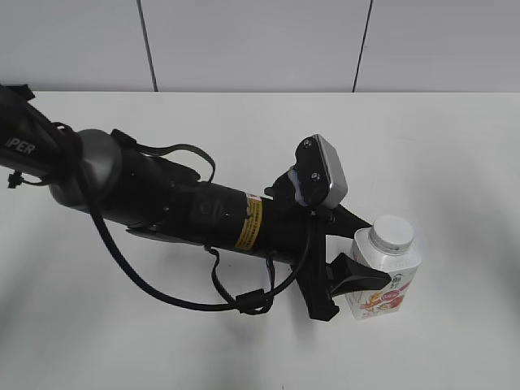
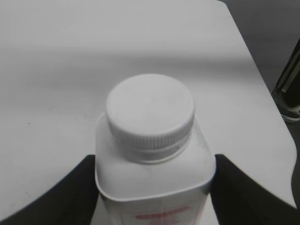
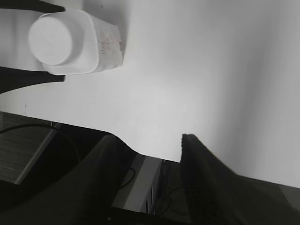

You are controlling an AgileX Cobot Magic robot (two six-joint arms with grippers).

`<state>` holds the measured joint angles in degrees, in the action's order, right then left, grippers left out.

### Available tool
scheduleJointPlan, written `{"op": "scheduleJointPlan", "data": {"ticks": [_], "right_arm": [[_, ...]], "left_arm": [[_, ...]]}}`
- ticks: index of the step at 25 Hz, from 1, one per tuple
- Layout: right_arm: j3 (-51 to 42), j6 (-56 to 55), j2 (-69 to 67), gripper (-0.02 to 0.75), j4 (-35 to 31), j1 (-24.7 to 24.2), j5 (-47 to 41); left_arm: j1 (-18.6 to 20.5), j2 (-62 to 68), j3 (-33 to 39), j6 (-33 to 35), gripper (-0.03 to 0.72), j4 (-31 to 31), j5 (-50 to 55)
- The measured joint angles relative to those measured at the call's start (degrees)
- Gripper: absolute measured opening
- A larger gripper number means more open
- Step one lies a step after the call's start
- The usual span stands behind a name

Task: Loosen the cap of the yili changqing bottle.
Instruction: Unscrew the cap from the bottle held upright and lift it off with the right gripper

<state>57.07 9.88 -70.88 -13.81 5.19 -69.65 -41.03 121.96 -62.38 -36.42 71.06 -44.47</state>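
Observation:
The yili changqing bottle point(image 1: 383, 286) stands upright on the white table at the right, white with a red and orange label. Its cap point(image 1: 392, 234), white and ribbed, sits on the neck. My left gripper point(image 1: 366, 252) reaches across from the left and is shut on the bottle's body below the shoulders, one black finger on each side. The left wrist view shows the cap point(image 2: 150, 110) above the bottle point(image 2: 154, 180) between the gripper's point(image 2: 154, 161) fingers. My right gripper point(image 3: 147, 138) is open and empty, away from the bottle point(image 3: 101, 42) and cap point(image 3: 50, 40). It is out of the exterior view.
The white table point(image 1: 244, 122) carries nothing else in view. The left arm's black body and cables point(image 1: 179, 207) lie across its middle. The right wrist view shows the table's edge point(image 3: 140, 152) with dark floor and cables beyond. A grey panelled wall point(image 1: 260, 41) stands behind.

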Motion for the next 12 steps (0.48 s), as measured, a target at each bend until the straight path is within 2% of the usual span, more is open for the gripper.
{"op": "scheduleJointPlan", "data": {"ticks": [6,12], "right_arm": [[5.74,-3.72,-6.26,0.365,1.87,10.02,-0.06],[10.65,-8.07,-13.1,0.365,2.51,16.66,-0.06]], "left_arm": [[0.0,0.0,0.0,0.0,0.442,0.0,0.0],[0.0,0.0,-0.02,0.0,0.442,0.05,0.05]]}}
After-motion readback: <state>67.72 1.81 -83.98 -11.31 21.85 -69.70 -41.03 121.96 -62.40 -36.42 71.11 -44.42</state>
